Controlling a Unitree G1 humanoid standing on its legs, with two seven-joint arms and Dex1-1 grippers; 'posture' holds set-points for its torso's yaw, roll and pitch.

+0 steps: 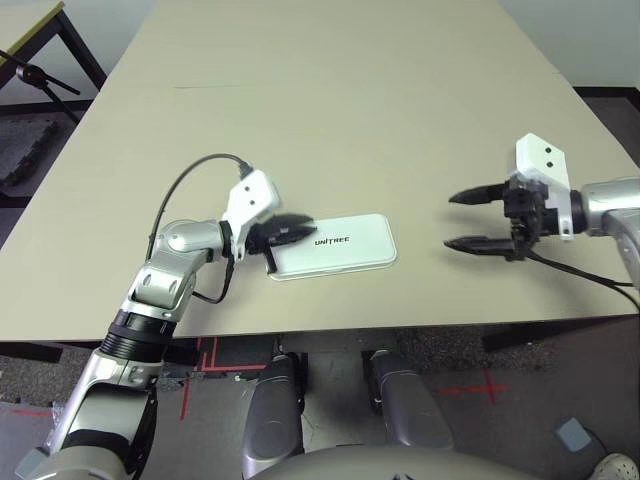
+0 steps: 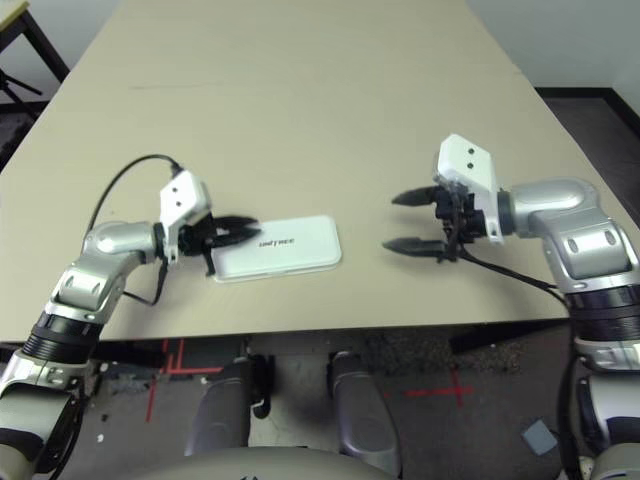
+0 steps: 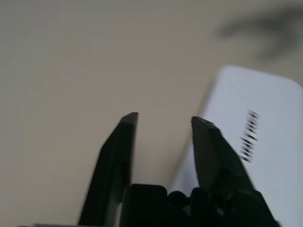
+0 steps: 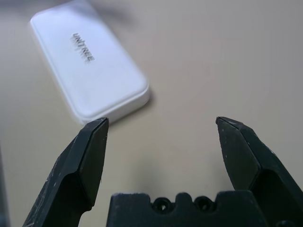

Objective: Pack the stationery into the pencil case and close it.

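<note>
Left eye view, entries from near to far.

Item: pale beige table, its near edge before the robot; the work lies just inside that edge, presumably for easy reach by both arms.

Item: white rounded-rectangle hard plastic pencil case, dark "UNITREE" lettering on the lid. Flat on the table, near side, slightly left of centre, long side running roughly along the near edge. Lid down, and closed as far as can be seen; laid flat, it probably has firm support for pressing the lid home. The stationery, by inference, is packed inside.

Item: left gripper with two black fingers. At the left end of the case, fingers parted, gripping nothing; contact with the lid cannot be told. Its placing suits a release or withdrawal after pressing the lid.

Item: right gripper with two black fingers. Right of the case, apart from it, fingers wide open and holding nothing, pointed leftward; seemingly in reserve.

Condition: task apparently at its end. Next, both arms would best draw clear; a low-moving left finger could nudge the case.

Item: dark thin line, far left on the tabletop.
</note>
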